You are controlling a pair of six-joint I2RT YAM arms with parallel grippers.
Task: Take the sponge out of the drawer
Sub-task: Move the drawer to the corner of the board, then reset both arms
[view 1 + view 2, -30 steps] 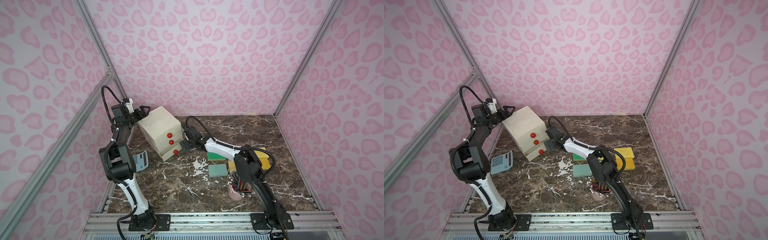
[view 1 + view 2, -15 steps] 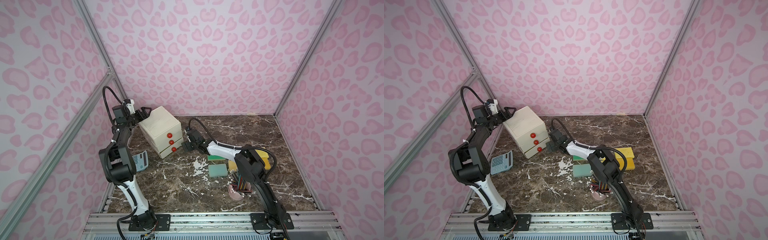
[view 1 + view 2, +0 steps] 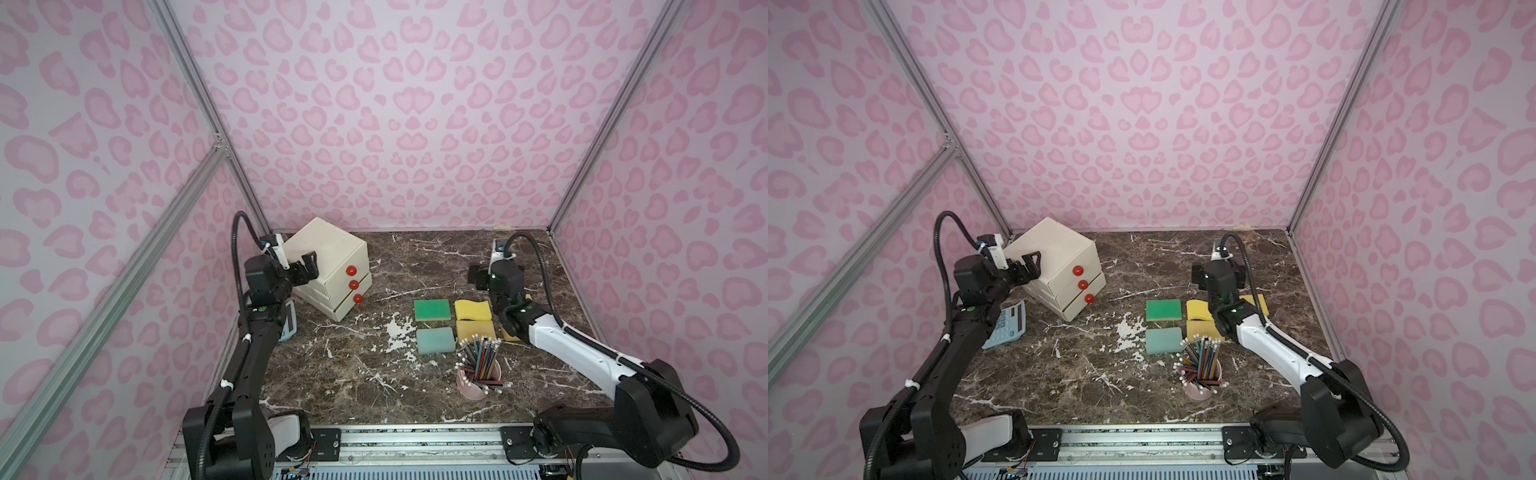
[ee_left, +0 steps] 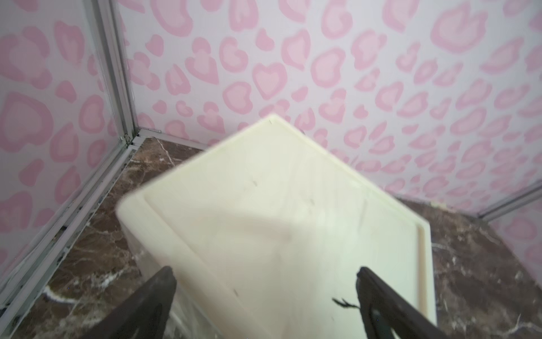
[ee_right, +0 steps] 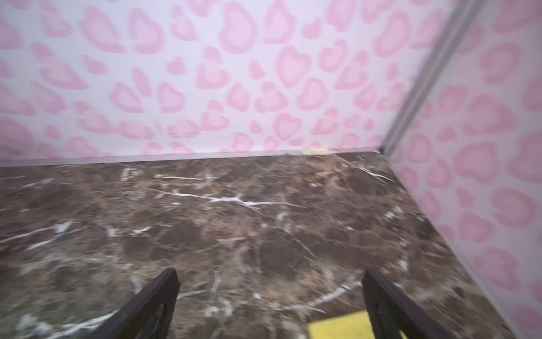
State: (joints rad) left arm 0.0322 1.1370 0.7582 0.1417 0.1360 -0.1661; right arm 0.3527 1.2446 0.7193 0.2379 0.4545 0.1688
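sponges (image 3: 432, 309) lie loose on the desk (image 3: 353, 374), drawers (image 3: 332, 289) all look shut; we can't tell if one's left inside. both jaws apart, empty.

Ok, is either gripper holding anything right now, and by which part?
Nothing is held. The left gripper is open over the top of the drawer cabinet, not clamped on it; the right gripper is open over the table, its jaws empty.

- Cannot see inside the shut drawers (image 3: 338, 286).
- Mostly hidden behind the left arm (image 3: 253, 353) in a top view: calculator (image 3: 291, 328).
- Cut off at the right wrist view's edge: yellow sponge (image 5: 340, 327).
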